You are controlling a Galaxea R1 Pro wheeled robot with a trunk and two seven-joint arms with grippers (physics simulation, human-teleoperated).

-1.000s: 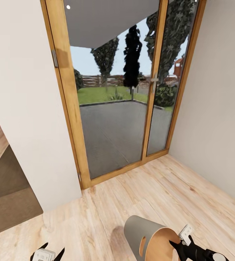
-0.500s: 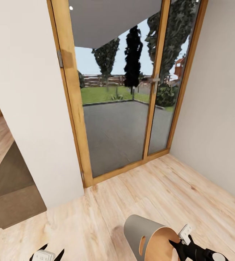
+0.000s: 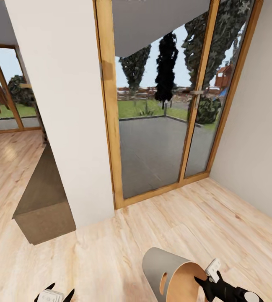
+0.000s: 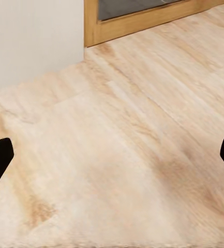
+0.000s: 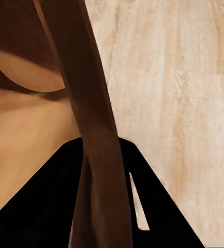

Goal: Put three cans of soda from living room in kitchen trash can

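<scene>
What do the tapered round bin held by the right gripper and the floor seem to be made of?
The grey tapered round bin: matt grey outside and tan wood-grain inside, probably bent plywood. The pale floor: light wooden planks with visible grain and board seams, slightly satin; possibly laminate.

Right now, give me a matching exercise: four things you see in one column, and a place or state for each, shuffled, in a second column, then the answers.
Things:
1. grey tapered trash can with tan wood inside
2. left end effector
3. wood-framed glass door
4. right end effector

Places or states:
A. open, holding nothing, above the light wood floor
B. ahead, showing a patio and trees
C. tilted, held by its rim
D. shut on the bin's rim

Pairs: 1-C, 2-A, 3-B, 4-D
</scene>
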